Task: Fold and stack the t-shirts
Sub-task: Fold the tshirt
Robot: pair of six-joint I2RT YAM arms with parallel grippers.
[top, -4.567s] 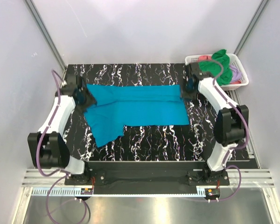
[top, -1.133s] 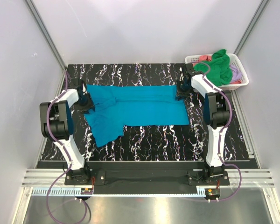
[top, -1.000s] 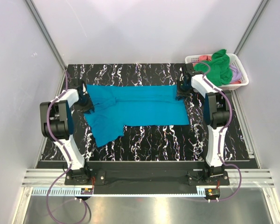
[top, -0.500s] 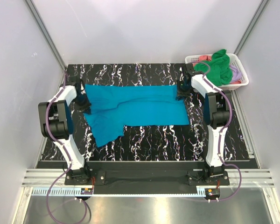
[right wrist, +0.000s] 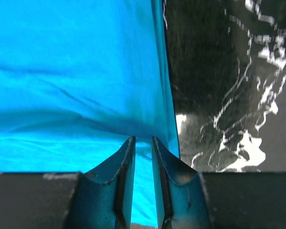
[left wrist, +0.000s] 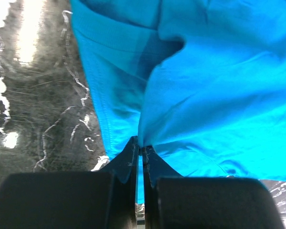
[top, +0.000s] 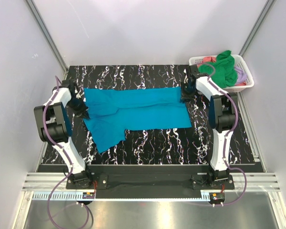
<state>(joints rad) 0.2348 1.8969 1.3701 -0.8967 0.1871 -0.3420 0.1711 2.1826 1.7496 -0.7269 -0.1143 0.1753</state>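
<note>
Between left tool [left wrist: 142, 150] tips, teal-blue t-shirt [left wrist: 219, 95] edge vanishes.

The teal t-shirt [top: 138, 107] is covering the table's [top: 157, 143] middle from side to side. Bare top is showing along its near strip, and the basket [top: 196, 60] is crowding my right gripper [top: 183, 95].

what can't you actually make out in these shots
- Top view: how the left gripper pinches the cloth; its own wrist covers the fingertips.
- Top view: how many shirts lie in the basket; the green shirt covers all but slivers of a pink shirt and a lilac shirt.
- Wrist views: most of the teal shirt, cut off by the frame edges.
</note>
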